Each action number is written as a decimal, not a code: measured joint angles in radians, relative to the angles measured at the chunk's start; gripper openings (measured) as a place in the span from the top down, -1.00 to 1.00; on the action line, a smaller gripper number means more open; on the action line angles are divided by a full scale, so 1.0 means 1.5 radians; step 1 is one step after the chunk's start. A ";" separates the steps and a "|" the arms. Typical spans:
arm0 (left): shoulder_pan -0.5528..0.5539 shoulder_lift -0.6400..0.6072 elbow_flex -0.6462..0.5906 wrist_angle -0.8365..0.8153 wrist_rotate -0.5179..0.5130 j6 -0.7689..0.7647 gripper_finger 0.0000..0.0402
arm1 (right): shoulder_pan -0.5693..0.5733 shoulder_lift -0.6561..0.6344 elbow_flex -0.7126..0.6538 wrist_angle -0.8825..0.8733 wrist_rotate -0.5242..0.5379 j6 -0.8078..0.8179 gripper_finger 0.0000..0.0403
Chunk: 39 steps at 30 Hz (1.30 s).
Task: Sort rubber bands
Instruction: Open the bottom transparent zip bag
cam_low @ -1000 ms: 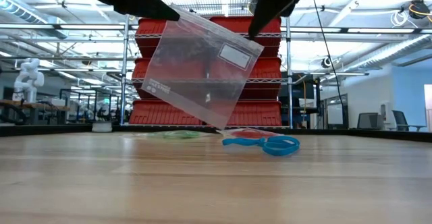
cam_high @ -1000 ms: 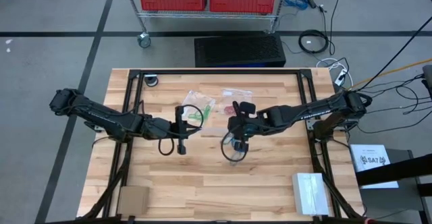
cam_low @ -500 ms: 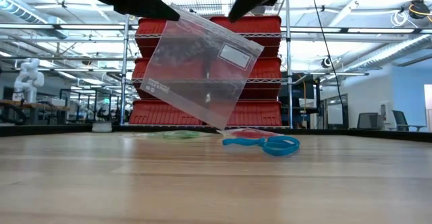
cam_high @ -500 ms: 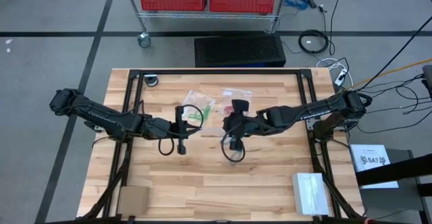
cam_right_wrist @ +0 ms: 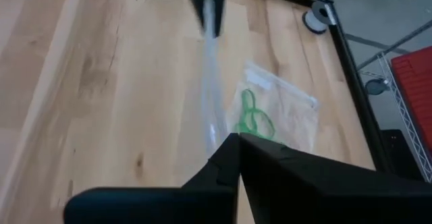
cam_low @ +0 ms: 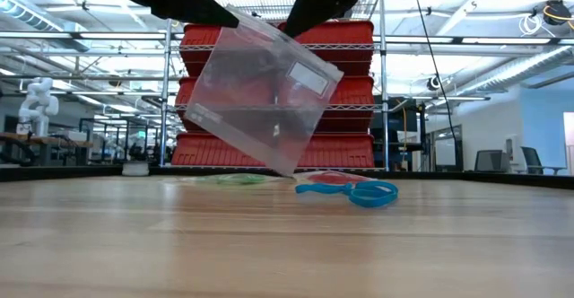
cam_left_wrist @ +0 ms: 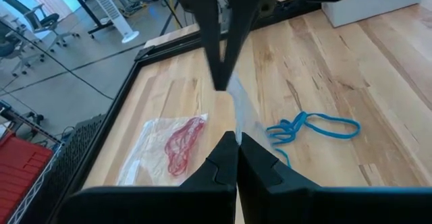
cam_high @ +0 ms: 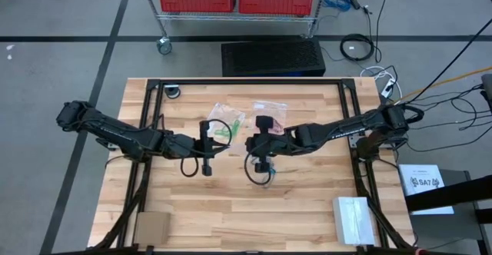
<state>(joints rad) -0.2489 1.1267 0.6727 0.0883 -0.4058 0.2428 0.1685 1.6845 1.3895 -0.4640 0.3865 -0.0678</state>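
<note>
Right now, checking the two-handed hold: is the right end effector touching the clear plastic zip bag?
Touching. The right wrist view shows the right end effector shut on the clear plastic zip bag's edge, no gap.

Four cameras covering one wooden table (cam_high: 231,201).
Looking straight down from overhead on the whole table and floor around it; sitting at tabletop level, facing across toward red bins (cam_low: 354,92) on a shelf; riding close on each wrist, peering past dark fingers at the wood. Sharing across views: the hanging clear bag (cam_low: 265,100), also showing edge-on in both wrist pictures.
</note>
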 joint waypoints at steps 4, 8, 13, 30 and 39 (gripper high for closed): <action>0.000 0.000 0.000 0.000 0.004 0.000 0.99 | 0.004 0.000 0.000 0.005 0.000 0.000 1.00; 0.000 0.000 0.000 0.000 0.004 0.000 0.99 | 0.009 -0.001 0.000 0.014 0.000 -0.001 1.00; 0.000 0.000 0.000 0.000 0.004 0.000 0.99 | 0.010 -0.001 0.000 0.013 0.000 0.000 1.00; 0.000 0.000 0.000 0.000 0.002 0.000 0.99 | 0.028 -0.007 0.013 0.008 0.005 0.011 1.00; 0.000 0.000 0.000 -0.001 -0.002 0.000 0.99 | 0.016 0.004 0.013 0.007 0.000 0.014 1.00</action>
<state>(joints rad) -0.2489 1.1267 0.6727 0.0875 -0.4088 0.2428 0.1920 1.6901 1.4090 -0.4534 0.3862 -0.0463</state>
